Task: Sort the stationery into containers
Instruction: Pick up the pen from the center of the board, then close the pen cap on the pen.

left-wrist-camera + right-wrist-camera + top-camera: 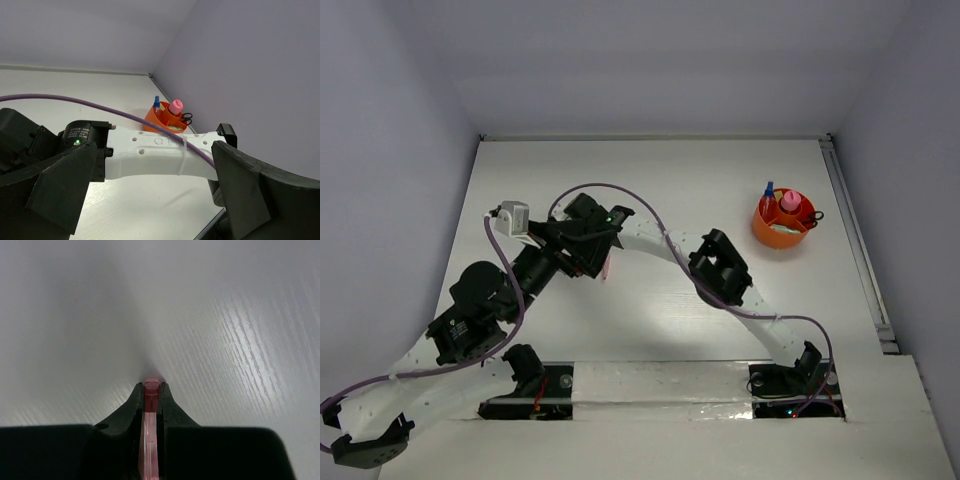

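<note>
My right gripper [151,388] is shut on a slim translucent pink marker [151,405], whose rounded end pokes out just past the fingertips above the white table. In the top view the pink marker [607,266] shows under the right gripper [601,250] at the table's left middle. My left gripper [155,195] is open and empty, its fingers [60,185] spread wide just beside the right arm's white link [160,155]. The orange bowl [765,232] stands at the far right and holds a pink-capped marker [791,200], a blue marker [769,190] and black-handled scissors [809,215].
Both arms cross close together at the left middle of the table, with a purple cable [650,215] looping over them. The orange bowl [156,119] sits near the right wall. A raised table edge [855,240] runs along the right side.
</note>
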Robot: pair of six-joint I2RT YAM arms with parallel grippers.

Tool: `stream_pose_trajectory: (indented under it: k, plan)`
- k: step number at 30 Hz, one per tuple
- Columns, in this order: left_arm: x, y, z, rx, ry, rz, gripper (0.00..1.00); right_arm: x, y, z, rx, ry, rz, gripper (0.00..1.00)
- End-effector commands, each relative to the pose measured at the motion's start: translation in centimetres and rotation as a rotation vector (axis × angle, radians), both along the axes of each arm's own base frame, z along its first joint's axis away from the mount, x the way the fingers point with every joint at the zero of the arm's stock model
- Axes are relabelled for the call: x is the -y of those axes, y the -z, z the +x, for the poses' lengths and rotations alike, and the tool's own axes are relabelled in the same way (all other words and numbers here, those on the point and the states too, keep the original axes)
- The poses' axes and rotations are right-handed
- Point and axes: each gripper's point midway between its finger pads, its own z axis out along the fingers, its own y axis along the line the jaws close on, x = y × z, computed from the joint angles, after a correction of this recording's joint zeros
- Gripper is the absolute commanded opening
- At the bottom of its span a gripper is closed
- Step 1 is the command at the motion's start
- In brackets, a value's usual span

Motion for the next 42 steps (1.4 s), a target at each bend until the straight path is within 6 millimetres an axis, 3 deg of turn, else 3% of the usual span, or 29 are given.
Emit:
stream_pose_trajectory:
  k: [1, 3, 6, 10, 11, 14, 16, 17, 18, 20, 21, 23, 28, 35, 42]
  plan:
    - [-0.3, 0.2, 0.3, 0.015, -0.02, 0.006, 0.99, 0.4, 0.6, 1.0, 0.036, 0.018, -0.038, 0.03]
    - [-0.1, 0.6, 0.4, 0.009, -0.019, 0.01, 0.99, -0.5, -0.9, 1.8, 0.059, 0.066, 0.02, 0.0]
    - [0.6, 1.5, 0.5, -0.009, -0.002, 0.006, 0.99, -1.1, -4.9, 3.6, 0.08, 0.161, 0.156, 0.0]
    - [1.2, 3.1, 0.5, -0.044, 0.013, 0.006, 0.99, 1.5, -11.7, 6.4, 0.018, 0.327, 0.4, 0.0]
    - [1.2, 3.6, 0.6, -0.048, 0.01, 0.006, 0.99, 3.6, -15.1, 7.6, -0.002, 0.403, 0.526, 0.0]
    - [1.1, 4.1, 0.6, -0.046, 0.005, -0.012, 0.99, 6.5, -19.5, 7.3, -0.061, 0.431, 0.703, 0.0]
    - [1.2, 4.6, 0.6, -0.038, 0.009, -0.012, 0.99, 9.7, -24.5, 6.1, -0.059, 0.457, 0.839, 0.0]
    - [1.2, 4.8, 0.6, -0.038, 0.007, -0.007, 0.99, 10.1, -24.5, 6.5, -0.054, 0.467, 0.84, 0.0]
    - [1.3, 5.0, 0.7, -0.04, 0.01, 0.002, 0.99, 11.1, -26.7, 5.3, -0.064, 0.46, 0.9, 0.0]
    - [1.6, 5.7, 0.9, -0.036, 0.01, 0.022, 0.99, 12.7, -28.8, 4.6, -0.091, 0.464, 0.971, 0.0]
    - [1.7, 5.8, 0.9, -0.034, 0.015, 0.02, 0.99, 13.3, -30.8, 3.0, -0.138, 0.429, 1.048, 0.0]
    - [2.1, 6.0, 0.8, -0.01, 0.03, 0.01, 0.99, 14.9, -32.3, 2.4, -0.172, 0.428, 1.113, 0.0]
    - [2.9, 5.8, 0.9, 0.061, 0.051, 0.001, 0.99, 16.7, -37.3, -1.8, -0.309, 0.333, 1.288, 0.0]
    - [4.1, 3.7, 1.6, 0.221, 0.055, 0.035, 0.97, 17.8, -40.1, -6.4, -0.496, 0.237, 1.408, 0.0]
    - [5.1, 1.9, 1.3, 0.321, 0.072, 0.054, 0.97, 18.9, -40.9, -8.7, -0.572, 0.221, 1.443, 0.0]
